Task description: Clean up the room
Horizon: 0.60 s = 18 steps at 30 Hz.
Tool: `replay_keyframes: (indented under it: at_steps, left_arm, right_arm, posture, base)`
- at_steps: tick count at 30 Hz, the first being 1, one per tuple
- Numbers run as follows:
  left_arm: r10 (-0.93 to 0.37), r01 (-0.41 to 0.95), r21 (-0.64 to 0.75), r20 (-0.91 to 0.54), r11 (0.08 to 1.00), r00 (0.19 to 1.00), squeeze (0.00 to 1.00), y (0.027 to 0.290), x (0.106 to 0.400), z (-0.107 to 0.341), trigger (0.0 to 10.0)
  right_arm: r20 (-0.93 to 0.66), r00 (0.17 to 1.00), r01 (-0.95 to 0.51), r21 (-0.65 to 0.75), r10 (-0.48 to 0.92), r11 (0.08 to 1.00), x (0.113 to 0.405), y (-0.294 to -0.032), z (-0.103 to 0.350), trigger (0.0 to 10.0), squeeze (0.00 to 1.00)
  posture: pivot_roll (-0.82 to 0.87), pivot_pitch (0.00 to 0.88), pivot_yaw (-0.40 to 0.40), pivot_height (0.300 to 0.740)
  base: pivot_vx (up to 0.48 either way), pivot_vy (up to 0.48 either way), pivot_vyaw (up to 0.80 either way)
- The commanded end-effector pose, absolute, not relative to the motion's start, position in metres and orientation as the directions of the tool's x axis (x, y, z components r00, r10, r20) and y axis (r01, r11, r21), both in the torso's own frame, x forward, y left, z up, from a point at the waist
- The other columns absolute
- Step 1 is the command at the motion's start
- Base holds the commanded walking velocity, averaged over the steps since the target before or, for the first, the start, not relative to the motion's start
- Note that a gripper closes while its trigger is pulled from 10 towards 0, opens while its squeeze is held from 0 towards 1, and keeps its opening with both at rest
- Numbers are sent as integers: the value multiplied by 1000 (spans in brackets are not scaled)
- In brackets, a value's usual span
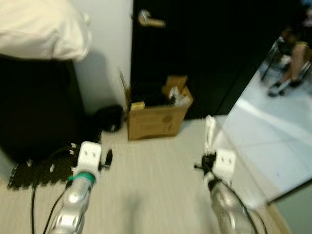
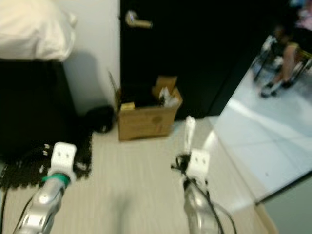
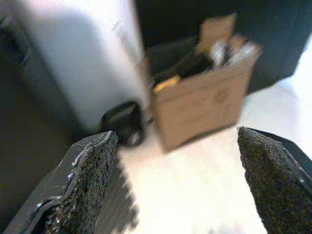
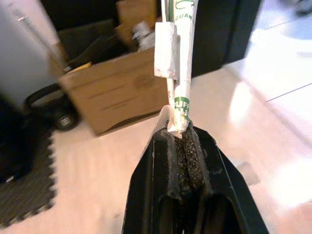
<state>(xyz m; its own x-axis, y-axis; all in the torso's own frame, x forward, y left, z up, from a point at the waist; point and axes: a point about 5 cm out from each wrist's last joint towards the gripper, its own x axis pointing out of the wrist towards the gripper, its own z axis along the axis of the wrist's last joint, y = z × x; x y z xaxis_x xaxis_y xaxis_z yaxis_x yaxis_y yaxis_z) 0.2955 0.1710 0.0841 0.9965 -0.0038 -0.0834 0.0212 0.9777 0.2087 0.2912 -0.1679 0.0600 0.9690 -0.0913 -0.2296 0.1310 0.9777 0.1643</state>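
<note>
A: Starting at the left, how does the left gripper (image 3: pixel 170 185) stand?

B: Fingers wide apart, holding nothing, over the floor (image 1: pixel 156 185) near the mat (image 1: pixel 48 170).

A: The box (image 1: pixel 156 119)?

B: On the floor against the dark door (image 1: pixel 195 48), flaps up, rubbish inside.

A: The right gripper (image 4: pixel 179 134)?

B: Clamped tight on a white wrapper (image 4: pixel 176 53) with green print, which sticks up from the fingertips, short of the box.

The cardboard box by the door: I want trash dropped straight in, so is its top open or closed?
Open. The cardboard box has its flaps standing up, and items poke out above its rim.
</note>
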Motion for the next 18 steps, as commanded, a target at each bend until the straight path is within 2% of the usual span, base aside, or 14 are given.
replay_keyframes:
  at_steps: [1,11,15,16,18]
  left_arm:
    - [14,6,196,-101,981,995,0,177,292,79,10000]
    - [18,4,206,-105,978,994,0,169,293,80,10000]
    - [10,12,211,-104,977,995,0,169,293,82,10000]
    - [-1,25,216,-110,976,994,0,170,292,83,10000]
    - [-12,37,218,-115,975,993,0,173,292,85,10000]
  right_arm:
    - [-245,966,129,168,-85,977,288,-165,55,10000,0]
    - [-246,968,82,124,-49,989,293,-168,57,10000,0]
    - [-243,969,75,118,-45,990,296,-168,57,10000,0]
    - [-241,969,84,119,-54,989,296,-167,55,10000,0]
    - [-248,966,107,137,-70,985,295,-166,51,10000,0]
  posture:
    - [100,0,-17,740]
    - [125,0,-77,740]
    - [152,0,-66,740]
    - [177,0,-19,740]
    - [177,0,-19,740]
  base:
    - [0,0,-800]
    - [0,0,-800]
    - [0,0,-800]
    - [0,0,-800]
    - [0,0,-800]
